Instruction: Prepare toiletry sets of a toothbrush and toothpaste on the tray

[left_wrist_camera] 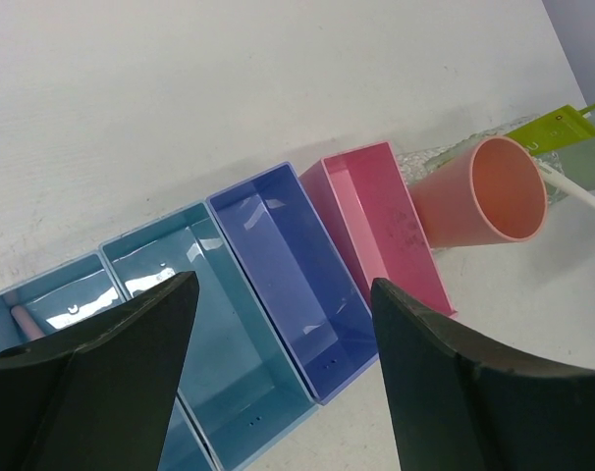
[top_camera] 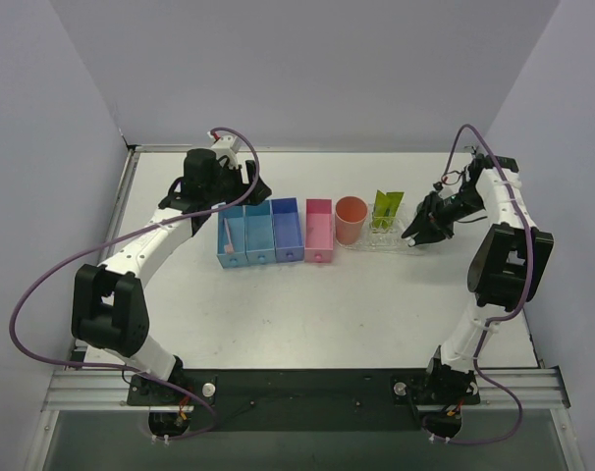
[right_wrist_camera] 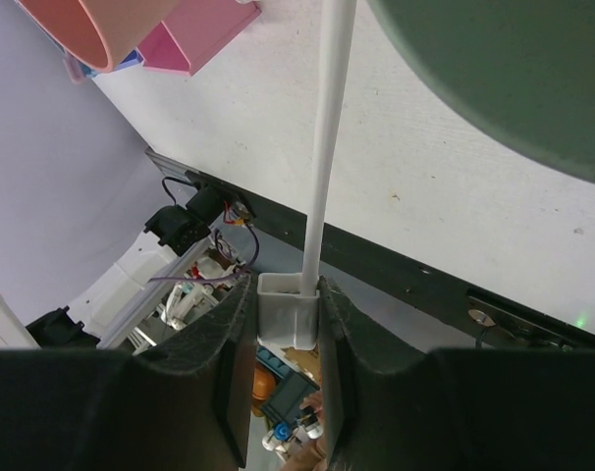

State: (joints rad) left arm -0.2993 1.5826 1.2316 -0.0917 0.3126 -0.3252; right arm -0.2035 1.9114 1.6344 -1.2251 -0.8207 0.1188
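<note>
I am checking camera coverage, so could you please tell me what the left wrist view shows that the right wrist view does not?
Only the left wrist view shows the open left pincer, the blue bins and the lime-yellow toothpaste. Only the right wrist view shows the right pincer shut on the end of the white toothbrush, plus the table's near rail with wiring. Both show that toothbrush, the orange cup, the pink box and the green cup.

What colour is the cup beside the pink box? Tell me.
Salmon orange: the cup shows clearest in the left wrist view.
</note>
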